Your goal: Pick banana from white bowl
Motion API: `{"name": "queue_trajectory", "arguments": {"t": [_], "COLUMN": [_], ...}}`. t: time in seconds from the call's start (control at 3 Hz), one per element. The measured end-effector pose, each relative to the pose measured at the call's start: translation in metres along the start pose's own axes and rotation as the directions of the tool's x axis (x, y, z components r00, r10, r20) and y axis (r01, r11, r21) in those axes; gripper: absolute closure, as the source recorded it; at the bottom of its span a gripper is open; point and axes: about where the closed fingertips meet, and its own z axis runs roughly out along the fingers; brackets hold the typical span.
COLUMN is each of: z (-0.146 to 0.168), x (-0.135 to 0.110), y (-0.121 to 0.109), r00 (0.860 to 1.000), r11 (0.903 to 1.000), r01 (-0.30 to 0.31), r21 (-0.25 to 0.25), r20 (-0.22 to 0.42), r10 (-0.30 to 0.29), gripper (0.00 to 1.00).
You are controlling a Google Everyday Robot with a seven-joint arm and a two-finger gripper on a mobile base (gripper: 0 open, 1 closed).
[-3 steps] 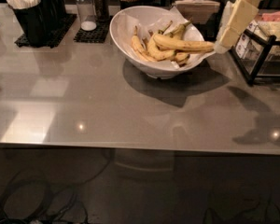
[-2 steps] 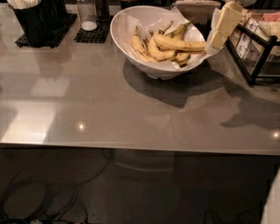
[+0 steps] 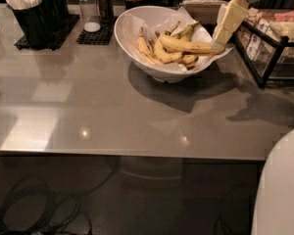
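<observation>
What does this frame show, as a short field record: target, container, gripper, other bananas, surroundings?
target: long, nearly straight yellow banana, on top of the pile, one end toward the bowl's right rim
container: wide glossy white bowl, paper-lined, on the grey table
gripper: cream two-finger gripper at the bowl's right rim, by the banana's right end; contact unclear
other bananas: shorter curved yellow bananas underneath
surroundings: black wire rack at right; black holder back left

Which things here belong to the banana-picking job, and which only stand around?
For the job: long banana, white bowl, gripper at the bowl's right rim.
Only around: shorter bananas, black holder, two shakers, wire rack.
</observation>
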Motion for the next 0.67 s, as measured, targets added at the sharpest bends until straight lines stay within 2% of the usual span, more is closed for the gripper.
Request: {"name": "queue_trajectory", "arguments": {"t": [0.33, 0.67], "z": [0.01, 0.029], "x": [0.021, 0.037], "y": [-0.007, -0.015], "r00": [0.998, 0.997], "r11": [0.998, 0.9964], "r01": [-0.058, -0.081], "r21": [0.026, 0.024], "r20": [0.017, 0.021], "r10": [0.057, 0.081], "gripper": [0.0, 0.0]}}
